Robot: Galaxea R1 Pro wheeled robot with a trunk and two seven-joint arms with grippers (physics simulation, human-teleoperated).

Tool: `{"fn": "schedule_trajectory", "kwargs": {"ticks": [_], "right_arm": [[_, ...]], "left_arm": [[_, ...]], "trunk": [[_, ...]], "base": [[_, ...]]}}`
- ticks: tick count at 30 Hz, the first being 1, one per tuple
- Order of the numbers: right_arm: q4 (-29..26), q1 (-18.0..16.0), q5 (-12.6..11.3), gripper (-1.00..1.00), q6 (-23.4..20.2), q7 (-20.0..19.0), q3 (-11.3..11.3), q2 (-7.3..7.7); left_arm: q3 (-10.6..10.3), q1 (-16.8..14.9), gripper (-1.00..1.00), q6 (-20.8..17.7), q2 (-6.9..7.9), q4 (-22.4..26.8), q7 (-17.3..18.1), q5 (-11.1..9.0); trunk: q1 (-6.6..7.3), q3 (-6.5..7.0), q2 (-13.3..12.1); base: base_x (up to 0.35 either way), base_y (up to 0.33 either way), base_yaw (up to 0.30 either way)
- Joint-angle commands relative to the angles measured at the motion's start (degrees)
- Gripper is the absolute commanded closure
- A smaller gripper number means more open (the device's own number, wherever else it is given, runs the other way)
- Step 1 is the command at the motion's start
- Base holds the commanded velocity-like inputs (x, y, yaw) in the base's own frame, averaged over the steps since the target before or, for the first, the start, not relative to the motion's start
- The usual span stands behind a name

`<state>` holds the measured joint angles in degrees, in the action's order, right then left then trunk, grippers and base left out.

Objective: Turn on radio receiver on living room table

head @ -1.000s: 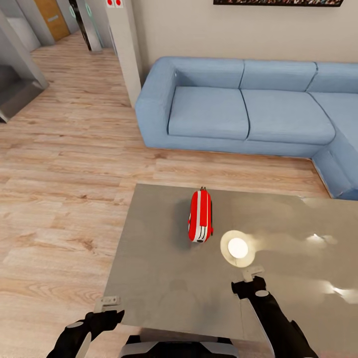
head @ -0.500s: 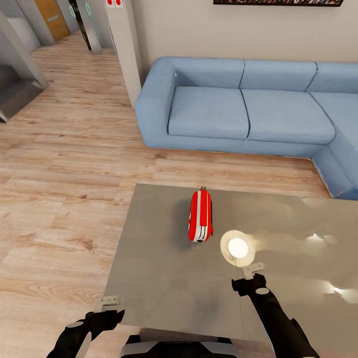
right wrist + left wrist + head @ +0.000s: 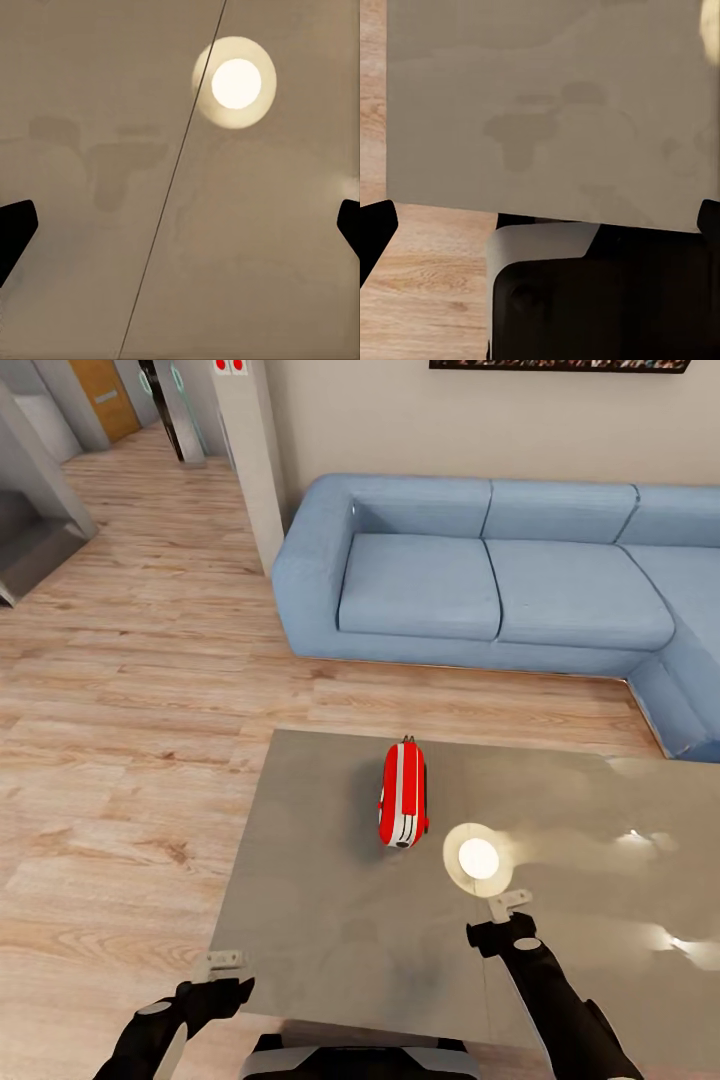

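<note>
So the red radio receiver is lying on the grey worktop, toward its far side, white stripes running along its length, with nothing touching it. Just beside it, on the robot's right, there's a bright round reflection of a light in the glossy surface, and the same glow turns up in the right wrist view. The right claw hangs over the worktop on the near side of that glow, well short of the radio; its dark fingertips sit at opposite edges of the wrist picture, so it's spread wide with nothing in it. The left claw is down at the worktop's near left corner, also wide apart and empty, fingertips far from each other with the worktop edge and wood floor between them. Beyond the worktop there's the plank floor and a blue sectional sofa against the beige wall.
</note>
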<state>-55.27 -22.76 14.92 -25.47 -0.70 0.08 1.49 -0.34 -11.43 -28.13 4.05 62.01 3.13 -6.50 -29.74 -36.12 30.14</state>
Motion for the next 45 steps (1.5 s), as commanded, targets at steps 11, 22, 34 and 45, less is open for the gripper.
{"fn": "schedule_trajectory", "kwargs": {"ticks": [11,22,34,45], "right_arm": [[-0.01,0.0,0.18,-1.0,-0.02,0.0,0.01,0.0],[0.03,0.0,-0.11,-1.0,0.41,0.0,0.01,0.0],[0.02,0.0,-0.31,-1.0,0.42,-0.08,0.01,0.0],[-9.25,0.0,-0.01,-1.0,-4.11,0.0,0.08,-0.07]], "left_arm": [[0.01,0.0,-1.0,-0.16,-1.06,2.19,0.05,-0.21],[-0.02,0.0,-1.0,-1.28,-2.1,3.49,-0.17,-0.05],[-0.01,0.0,-1.0,-2.17,-2.06,3.97,-0.17,-0.09],[-0.08,0.0,-1.0,-3.97,-2.08,8.1,0.11,-0.26]], "trunk": [[0.0,0.0,0.0],[0.0,-0.61,0.0],[0.0,-1.72,0.0],[0.0,-2.75,0.0]], "base": [[0.0,0.0,0.0],[0.0,0.0,0.0],[0.0,0.0,0.0],[0.0,0.0,0.0]]}}
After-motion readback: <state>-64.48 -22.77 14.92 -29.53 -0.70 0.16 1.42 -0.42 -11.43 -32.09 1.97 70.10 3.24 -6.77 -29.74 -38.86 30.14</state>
